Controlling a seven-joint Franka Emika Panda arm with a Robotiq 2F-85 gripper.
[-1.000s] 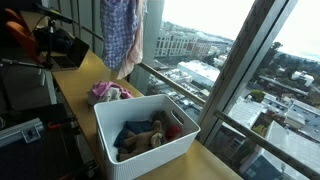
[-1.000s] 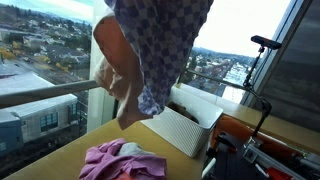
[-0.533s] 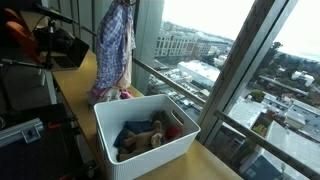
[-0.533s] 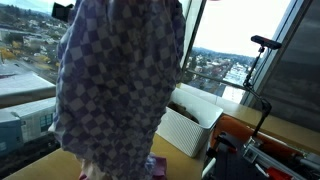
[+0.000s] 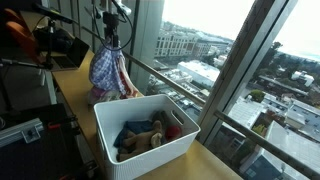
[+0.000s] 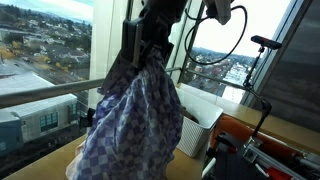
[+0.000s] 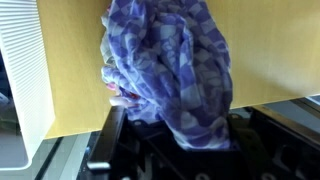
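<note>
My gripper [image 5: 112, 40] [image 6: 150, 48] is shut on the top of a blue-and-white checked cloth [image 5: 108, 72] [image 6: 135, 120]. The cloth hangs bunched below it, with its lower end down on the wooden tabletop [image 5: 75, 85] beside the white bin [image 5: 145, 135] [image 6: 197, 126]. In the wrist view the cloth [image 7: 170, 70] fills the middle and hides the fingertips of the gripper [image 7: 175, 135]. A scrap of the pink clothing [image 7: 118, 96] shows under its left edge. Most of the pink pile is hidden.
The white bin [image 7: 22, 70] holds dark blue cloth, a tan stuffed toy and a red [image 5: 148, 135] item. A window rail [image 5: 185, 95] and glass run along the table's far side. Camera stands and black gear [image 5: 55, 45] [image 6: 258, 60] sit near the table's ends.
The arm has come down into both exterior views. The cloth, spread and hanging high before, has sunk and bunched onto the pink pile, covering most of it.
</note>
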